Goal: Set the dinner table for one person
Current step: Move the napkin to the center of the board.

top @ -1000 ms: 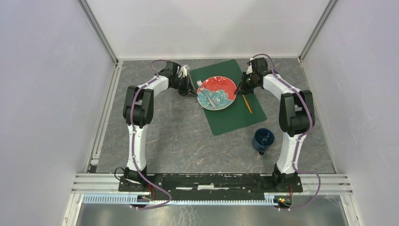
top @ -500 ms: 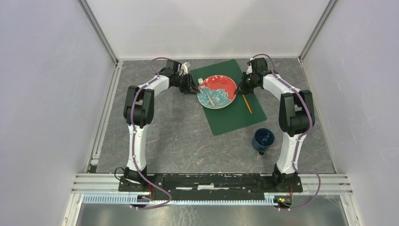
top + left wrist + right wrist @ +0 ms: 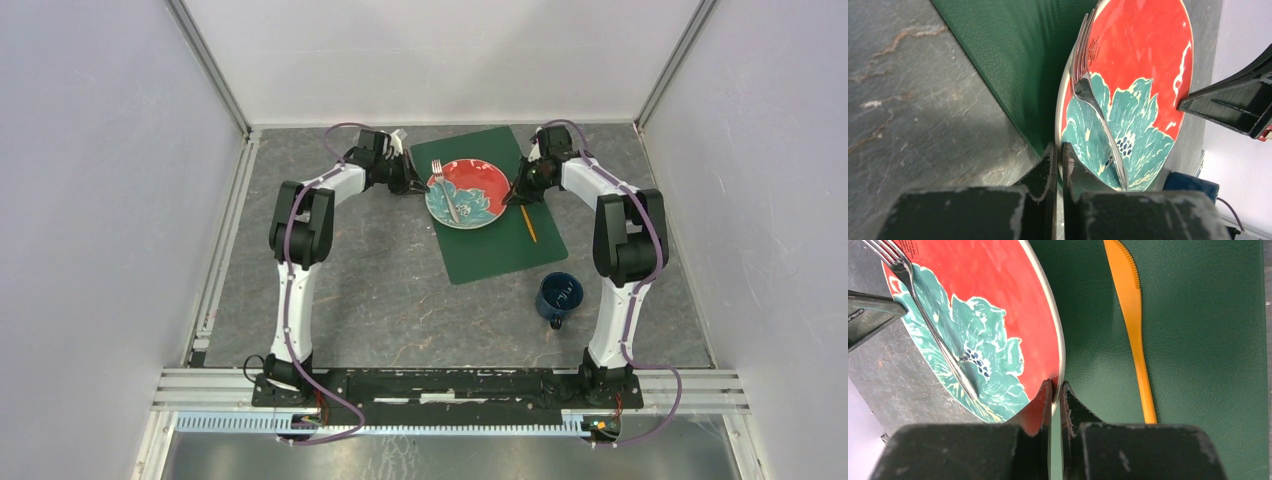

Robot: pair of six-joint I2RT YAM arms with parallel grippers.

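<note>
Red-and-teal plate [image 3: 480, 178], gripped at both rims

Grey stone-look surface [image 3: 350, 280] bears green placemat [image 3: 500, 250], far of centre. On plate's left rim, left claw [image 3: 1058, 150] pinched almost shut. Fork [image 3: 447, 192] lies in plate. On right rim, right claw [image 3: 1057, 385] pinched likewise, probably to keep plate level. Orange knife [image 3: 526, 222] just right. Blue mug [image 3: 558, 295] nearer, interior dark.

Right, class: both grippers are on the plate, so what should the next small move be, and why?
Probably shift the plate a little toward the knife, level, with both arms moving together. The left gripper and right gripper pinch opposite rims, the plate sits near the placemat's left edge, and a fork lies loose on it.
</note>
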